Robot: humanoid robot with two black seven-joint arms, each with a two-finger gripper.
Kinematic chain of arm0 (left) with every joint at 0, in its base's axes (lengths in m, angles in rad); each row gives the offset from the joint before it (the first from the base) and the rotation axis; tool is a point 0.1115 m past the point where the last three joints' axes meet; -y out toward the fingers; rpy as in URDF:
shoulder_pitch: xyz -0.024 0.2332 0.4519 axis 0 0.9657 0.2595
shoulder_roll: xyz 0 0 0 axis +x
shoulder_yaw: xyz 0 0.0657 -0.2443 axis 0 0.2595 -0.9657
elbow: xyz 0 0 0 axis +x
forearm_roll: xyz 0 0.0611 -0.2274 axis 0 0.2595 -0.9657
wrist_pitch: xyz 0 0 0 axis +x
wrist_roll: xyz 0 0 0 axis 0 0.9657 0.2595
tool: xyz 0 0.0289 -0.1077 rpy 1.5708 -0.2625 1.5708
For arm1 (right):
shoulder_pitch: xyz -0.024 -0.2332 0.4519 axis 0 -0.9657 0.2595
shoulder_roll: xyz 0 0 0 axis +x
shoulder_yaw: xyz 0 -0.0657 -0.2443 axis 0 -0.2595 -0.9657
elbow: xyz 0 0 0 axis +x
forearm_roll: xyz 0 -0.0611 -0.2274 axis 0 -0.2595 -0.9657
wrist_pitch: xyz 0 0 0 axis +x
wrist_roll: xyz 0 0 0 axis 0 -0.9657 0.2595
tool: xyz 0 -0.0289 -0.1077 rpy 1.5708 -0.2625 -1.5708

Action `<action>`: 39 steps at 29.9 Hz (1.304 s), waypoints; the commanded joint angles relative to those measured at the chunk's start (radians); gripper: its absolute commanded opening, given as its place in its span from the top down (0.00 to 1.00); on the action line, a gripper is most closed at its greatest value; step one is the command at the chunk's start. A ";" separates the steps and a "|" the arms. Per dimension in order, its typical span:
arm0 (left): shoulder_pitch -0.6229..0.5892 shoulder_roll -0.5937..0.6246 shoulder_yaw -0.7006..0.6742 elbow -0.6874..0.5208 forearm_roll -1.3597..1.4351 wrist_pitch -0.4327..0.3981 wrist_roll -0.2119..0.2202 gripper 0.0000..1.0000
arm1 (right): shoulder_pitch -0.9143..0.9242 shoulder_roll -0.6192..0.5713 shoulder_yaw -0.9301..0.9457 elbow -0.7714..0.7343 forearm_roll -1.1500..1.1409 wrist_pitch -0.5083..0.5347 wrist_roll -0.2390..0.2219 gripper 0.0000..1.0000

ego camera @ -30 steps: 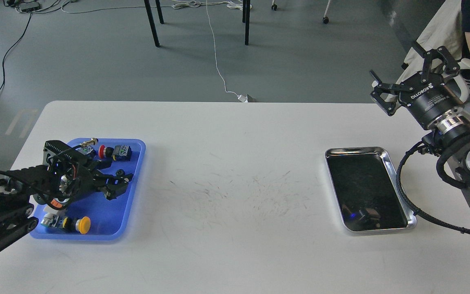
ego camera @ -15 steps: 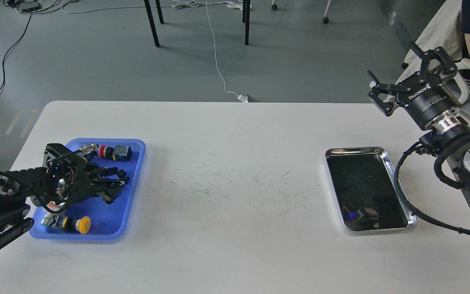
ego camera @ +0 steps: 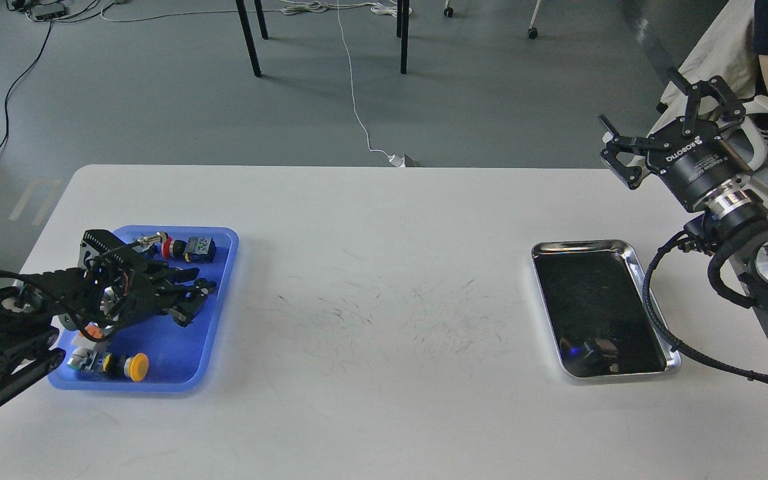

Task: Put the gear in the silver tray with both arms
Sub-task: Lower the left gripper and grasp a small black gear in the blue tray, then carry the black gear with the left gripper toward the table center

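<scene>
Left gripper (ego camera: 192,301) low over blue tray (ego camera: 214,333), grip unclear. Right gripper (ego camera: 661,120) spread wide, raised beyond silver tray (ego camera: 651,313).

Even, diffuse overhead light; sharp picture with little glare.

The white table (ego camera: 384,373) is bright and evenly lit, with only soft, faint shadows around the blue tray (ego camera: 221,267) and silver tray (ego camera: 637,267). The silver tray's floor mirrors dark, with 1 small bluish glint. The left gripper (ego camera: 191,297) is dark and hard to resolve. The floor beyond is dimmer grey.
</scene>
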 commanded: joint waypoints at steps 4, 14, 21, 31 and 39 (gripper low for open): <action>-0.001 -0.002 0.006 0.006 0.001 0.003 -0.004 0.65 | -0.001 0.000 -0.001 -0.001 0.000 0.000 0.000 0.01; 0.000 0.011 0.006 0.006 -0.003 0.003 -0.015 0.88 | 0.000 0.000 -0.001 -0.001 -0.002 0.000 0.000 0.01; 0.000 0.021 0.006 0.004 -0.005 0.011 -0.018 0.93 | 0.000 0.002 -0.001 -0.001 -0.002 0.000 0.000 0.01; -0.043 0.108 0.002 -0.041 -0.010 0.031 -0.021 0.93 | 0.002 0.002 -0.001 -0.001 -0.002 0.000 0.000 0.01; -0.218 0.174 -0.006 -0.391 -0.111 -0.078 0.104 0.93 | 0.015 -0.015 -0.001 -0.010 -0.009 0.000 -0.005 0.01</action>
